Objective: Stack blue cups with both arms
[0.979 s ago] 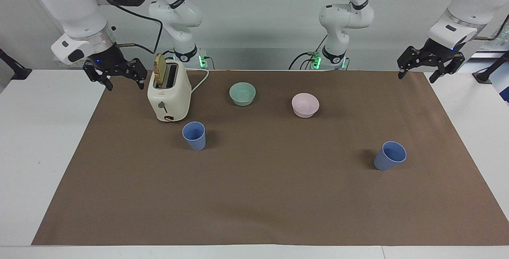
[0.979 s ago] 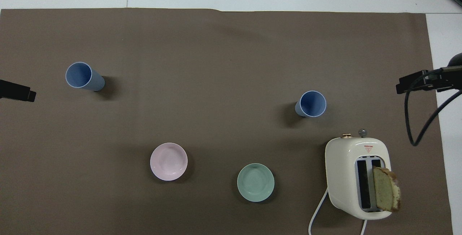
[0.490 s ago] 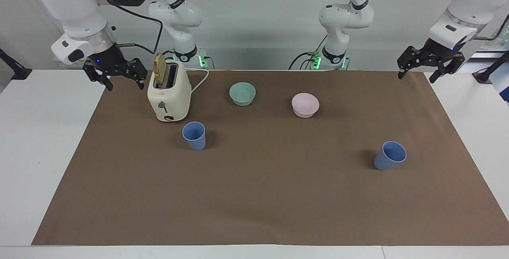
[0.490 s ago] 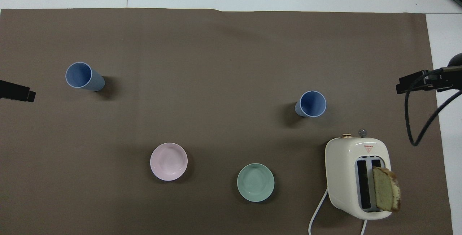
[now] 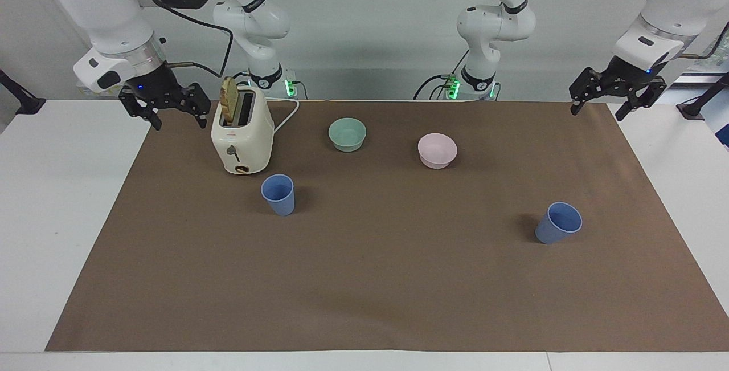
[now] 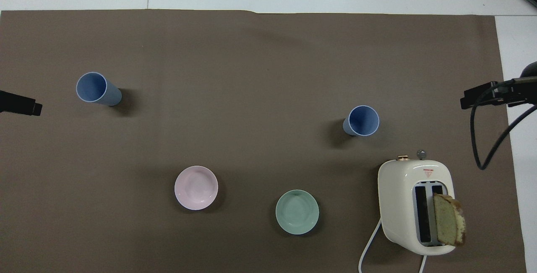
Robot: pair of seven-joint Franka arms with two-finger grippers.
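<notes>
Both grippers up in the air, fingers spread wide, holding nothing. Right gripper (image 5: pixel 164 110) over the mat edge beside the toaster (image 5: pixel 242 137); left gripper (image 5: pixel 617 97) over the mat corner at its own end. Farther out on the tabletop (image 5: pixel 57 200): one blue cup (image 5: pixel 278 194) upright, just past the toaster; second blue cup (image 5: pixel 557 223) upright toward the left arm's end, well apart.

Bowls and a toaster on a brown mat

A cream toaster (image 5: pixel 242 139) with a bread slice (image 5: pixel 229 99) upright in one slot stands toward the right arm's end of the worktop (image 5: pixel 51 200). Beside it sit a mint-green bowl (image 5: pixel 347 134), then a pink bowl (image 5: pixel 437 150), all on the brown mat (image 5: pixel 364 280).
</notes>
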